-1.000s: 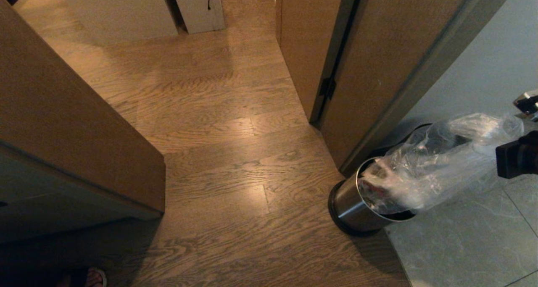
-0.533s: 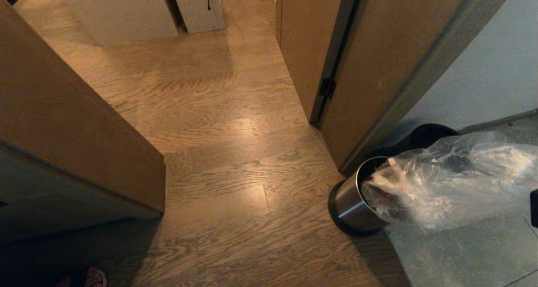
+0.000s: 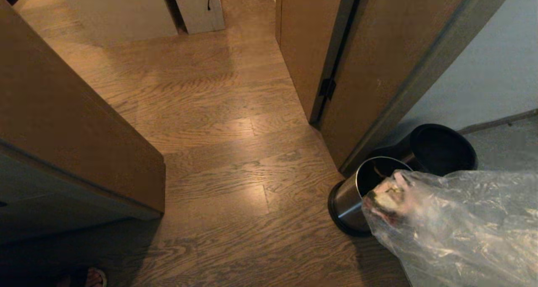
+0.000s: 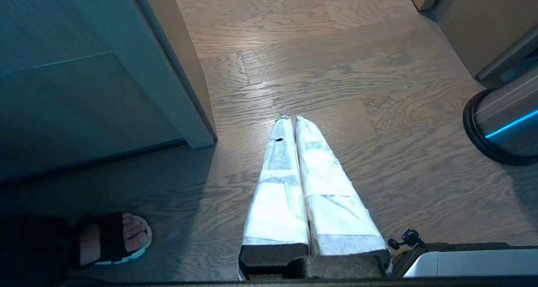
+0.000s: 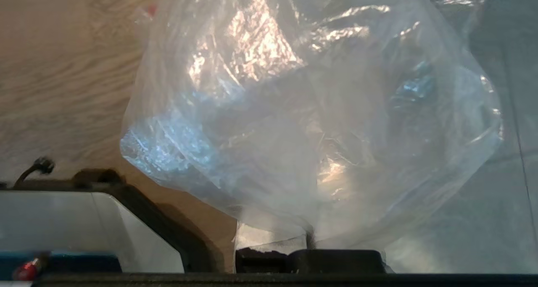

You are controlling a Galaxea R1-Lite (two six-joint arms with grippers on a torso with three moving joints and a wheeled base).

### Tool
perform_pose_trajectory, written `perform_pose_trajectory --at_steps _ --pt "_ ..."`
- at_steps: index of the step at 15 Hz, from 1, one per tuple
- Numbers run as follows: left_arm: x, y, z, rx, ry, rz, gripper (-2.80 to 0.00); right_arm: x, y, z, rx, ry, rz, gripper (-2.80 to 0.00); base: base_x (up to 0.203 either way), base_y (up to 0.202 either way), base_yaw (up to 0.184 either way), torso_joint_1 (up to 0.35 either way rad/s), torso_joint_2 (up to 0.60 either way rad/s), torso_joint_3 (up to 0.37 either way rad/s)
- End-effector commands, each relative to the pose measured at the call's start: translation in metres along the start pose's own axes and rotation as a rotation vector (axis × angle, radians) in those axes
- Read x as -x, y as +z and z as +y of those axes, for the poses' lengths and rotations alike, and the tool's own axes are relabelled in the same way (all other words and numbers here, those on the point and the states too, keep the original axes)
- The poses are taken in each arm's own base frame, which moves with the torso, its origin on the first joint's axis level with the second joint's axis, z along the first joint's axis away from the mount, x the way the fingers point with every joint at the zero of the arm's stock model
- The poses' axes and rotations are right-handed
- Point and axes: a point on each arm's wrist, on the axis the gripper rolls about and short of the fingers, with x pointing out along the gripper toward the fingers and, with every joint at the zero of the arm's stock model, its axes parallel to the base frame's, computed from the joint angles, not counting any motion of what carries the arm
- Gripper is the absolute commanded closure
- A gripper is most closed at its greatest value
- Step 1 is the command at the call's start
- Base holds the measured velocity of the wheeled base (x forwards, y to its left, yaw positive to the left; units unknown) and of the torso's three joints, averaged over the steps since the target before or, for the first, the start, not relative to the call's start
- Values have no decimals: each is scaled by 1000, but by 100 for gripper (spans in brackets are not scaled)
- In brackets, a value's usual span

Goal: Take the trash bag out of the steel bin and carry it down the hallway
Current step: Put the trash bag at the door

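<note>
The trash bag [image 3: 458, 228], clear and crinkled with a clump of rubbish in its end, hangs at the lower right, out of the steel bin [image 3: 351, 205]. The bin stands with its mouth uncovered where the wood floor meets the grey tiles. In the right wrist view the trash bag [image 5: 311, 110] fills the frame and drapes over my right gripper [image 5: 310, 236], which is shut on its plastic; the fingertips are hidden. My left gripper [image 4: 292, 119] hangs shut and empty over the wood floor, with the steel bin [image 4: 504, 123] off to its side.
The bin's black-rimmed top section [image 3: 441, 150] lies behind it against the pale wall. The hallway tiles [image 3: 504, 146] run off to the right. A wooden cabinet [image 3: 63, 131] stands left. A person's sandalled foot [image 4: 122, 238] is near the left arm.
The bag has come out of the bin, toward me and to the right. The right arm has left the head view. The black-rimmed top section now shows fully.
</note>
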Motion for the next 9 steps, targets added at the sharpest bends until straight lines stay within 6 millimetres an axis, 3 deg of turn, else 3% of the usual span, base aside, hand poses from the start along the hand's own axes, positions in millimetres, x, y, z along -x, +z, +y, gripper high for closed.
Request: perform_pose_trajectory --at_steps 1,3,9 --pt "0 0 0 0 1 0 0 20 -26 4 -34 -30 -135 0 0 0 0 0 0 0" --pt "0 0 0 0 1 0 0 18 -42 6 -93 -35 -115 0 0 0 0 0 0 0" --pt "0 0 0 0 0 -1 0 26 -52 7 -146 35 -163 0 0 0 0 0 0 0"
